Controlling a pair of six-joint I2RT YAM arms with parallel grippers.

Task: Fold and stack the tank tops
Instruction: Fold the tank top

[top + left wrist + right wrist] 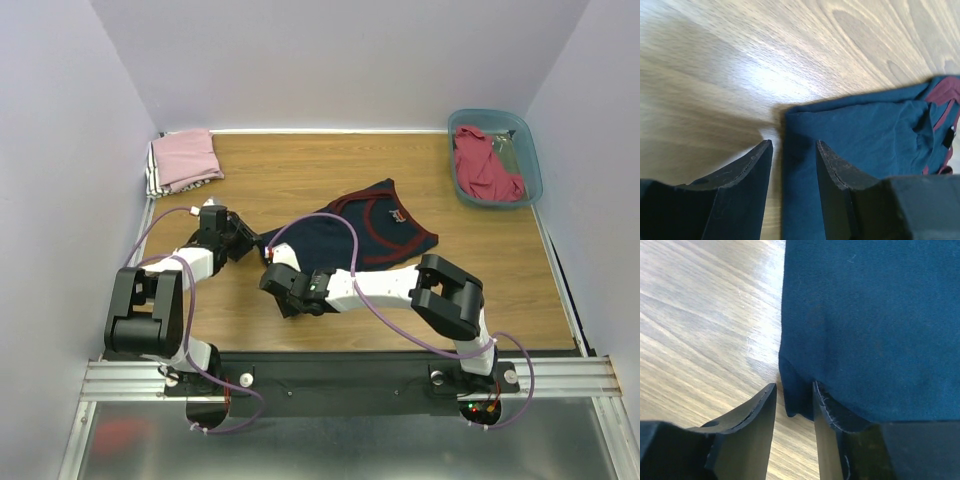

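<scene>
Taking stock, largest item first.

- Table point(300, 170): wood top, bears everything.
- Navy tank top point(375, 235): at the centre, spread flat and rumpled with the maroon trim up. It is not yet folded, and its near-left hem is the work in hand.
- Teal bin point(535, 160): far right.
- Pink top point(187, 158): far left corner, folded and resting on a striped piece point(155, 182) — the stack as it stands.
- Red top point(485, 170): crumpled inside the bin.
- Left gripper point(792, 145): jaws apart, straddling the hem's corner.
- Right gripper point(794, 386): jaws apart with a fold of hem in the gap and wood showing beside it — not clamped.

Judged progress: pink done, navy barely started, red to come.
</scene>
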